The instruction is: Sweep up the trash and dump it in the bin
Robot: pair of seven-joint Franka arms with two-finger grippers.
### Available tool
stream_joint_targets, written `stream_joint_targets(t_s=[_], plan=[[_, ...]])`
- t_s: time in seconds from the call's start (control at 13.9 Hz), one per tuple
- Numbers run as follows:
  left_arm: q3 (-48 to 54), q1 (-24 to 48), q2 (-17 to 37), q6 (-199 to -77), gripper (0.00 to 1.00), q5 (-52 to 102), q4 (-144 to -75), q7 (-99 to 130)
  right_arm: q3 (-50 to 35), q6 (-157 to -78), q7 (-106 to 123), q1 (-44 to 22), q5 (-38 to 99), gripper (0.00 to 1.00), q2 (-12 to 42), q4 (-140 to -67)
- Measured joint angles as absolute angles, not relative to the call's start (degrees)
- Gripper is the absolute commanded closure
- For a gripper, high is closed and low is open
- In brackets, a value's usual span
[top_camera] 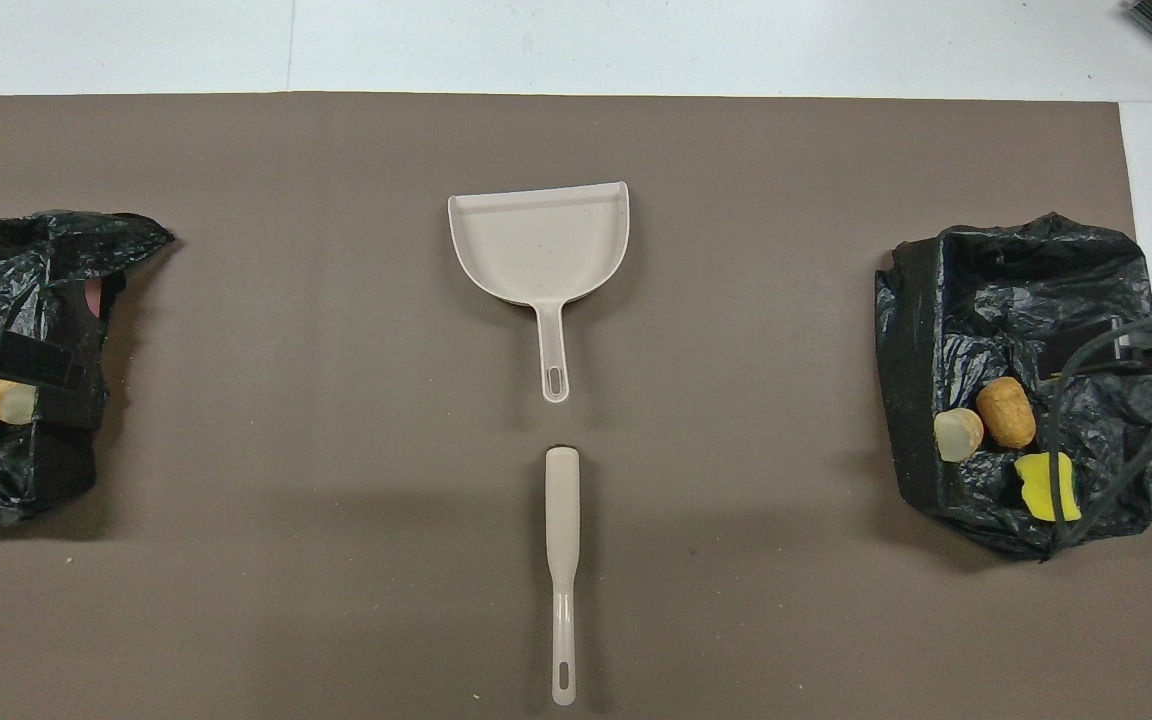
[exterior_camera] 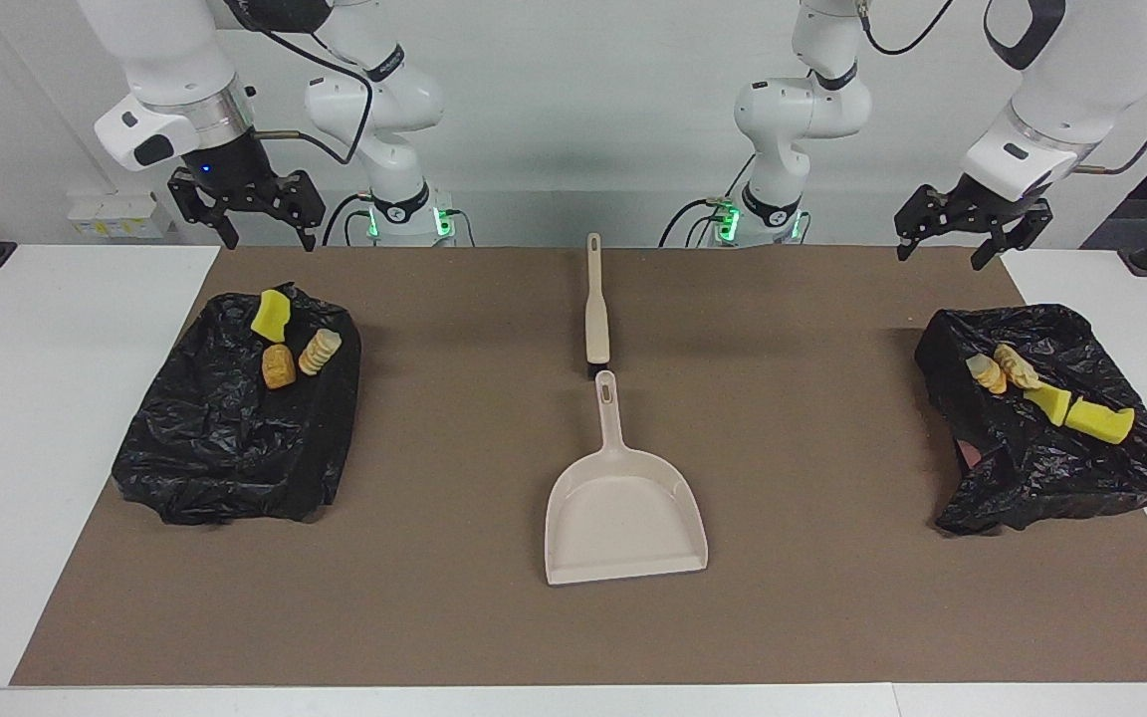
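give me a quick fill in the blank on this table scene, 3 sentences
1. The dustpan and the brush lie end to end on the brown ____.
2. The trash sits on ____ plastic bags.
3. The left gripper and the right gripper hold ____.

Missing words: mat; black; nothing
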State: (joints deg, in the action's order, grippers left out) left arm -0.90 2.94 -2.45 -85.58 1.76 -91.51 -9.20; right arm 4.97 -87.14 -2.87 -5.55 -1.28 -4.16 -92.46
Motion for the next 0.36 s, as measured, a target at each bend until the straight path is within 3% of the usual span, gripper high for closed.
stream_joint_targets(t_s=[0.36], plan=[[-0.92, 2.78, -2.32, -85.31, 0.00, 1.82, -91.13, -9.20, 4.97, -87.14, -2.87, -5.55, -1.28, 0.00, -4.16, -92.46]])
